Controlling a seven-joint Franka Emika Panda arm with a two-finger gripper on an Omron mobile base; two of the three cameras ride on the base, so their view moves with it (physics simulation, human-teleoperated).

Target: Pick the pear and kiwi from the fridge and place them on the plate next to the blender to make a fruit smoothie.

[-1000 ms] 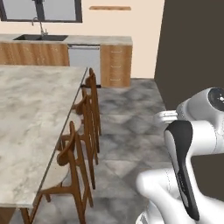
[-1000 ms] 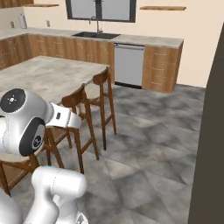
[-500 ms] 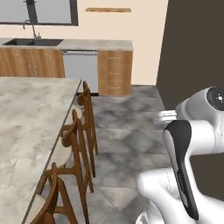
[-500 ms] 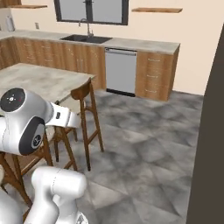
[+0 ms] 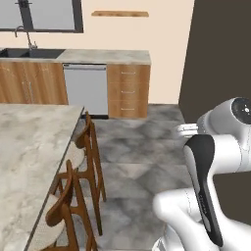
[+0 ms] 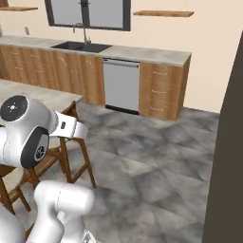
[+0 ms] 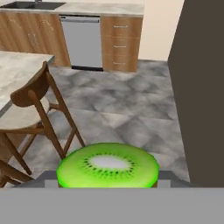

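Nearest, in the hand view, the kiwi (image 7: 108, 166) sits with its cut green face toward the camera, held in the gripper (image 7: 108, 183), whose jaws are partly closed on it. Beyond it stand wooden stools (image 7: 37, 113) along the island counter's (image 5: 29, 147) edge, then open floor. Farthest is the dishwasher (image 6: 121, 85); the plate's direction from the kiwi cannot be told.

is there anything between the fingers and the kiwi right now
Nothing visible. In the hand view the kiwi with its bright green cut face sits right at the gripper, already held. The plate and blender are not in view, so the path there cannot be judged.
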